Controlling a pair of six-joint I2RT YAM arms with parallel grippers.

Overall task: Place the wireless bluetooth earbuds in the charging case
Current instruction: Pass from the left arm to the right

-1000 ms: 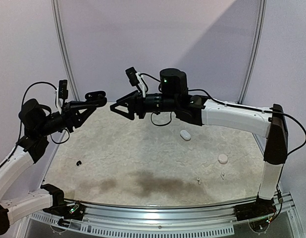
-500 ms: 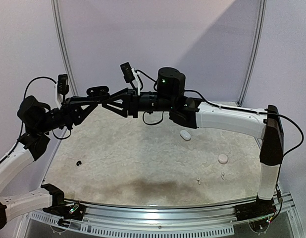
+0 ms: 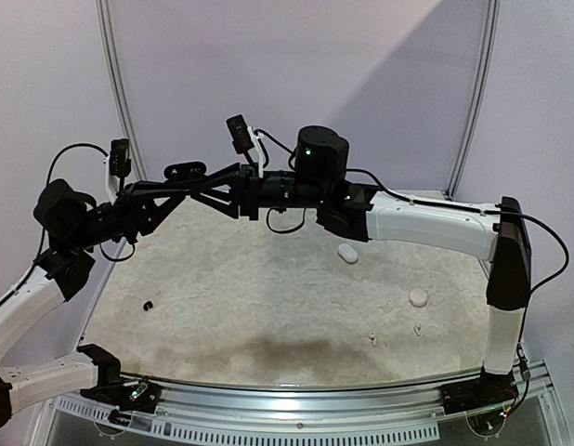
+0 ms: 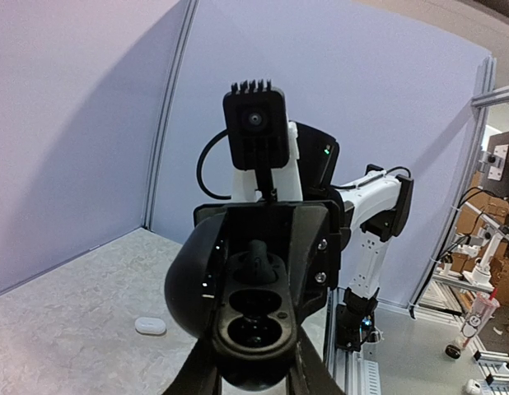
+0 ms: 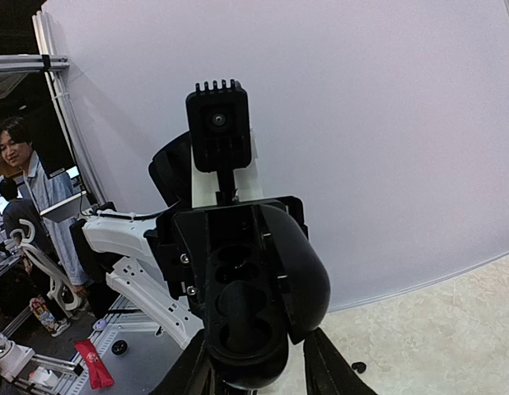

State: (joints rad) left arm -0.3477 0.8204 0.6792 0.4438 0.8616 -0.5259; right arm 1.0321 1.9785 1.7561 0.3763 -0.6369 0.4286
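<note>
Black on black in my overhead feed: both arms are raised off the table and stretched toward each other, meeting up and left of the white case (image 3: pixel 347 253). My left gripper (image 3: pixel 178 179) is clamped on the open charging case (image 3: pixel 187 170), a glossy black shell with its lid swung aside and two round wells showing. My right gripper (image 3: pixel 199 183) has a finger either side of that shell, but I cannot tell whether it is pressing. The wireless bluetooth earbuds (image 3: pixel 371 339) lie on the table: two white stemmed ones down and right of the white case, nearer me than a round white piece (image 3: pixel 418 296), and a black bud (image 3: pixel 148 305) down and left. The table (image 3: pixel 268 279) is pale and mottled, with a dark patch nearer me than the white case; lilac panels wall it in
</note>
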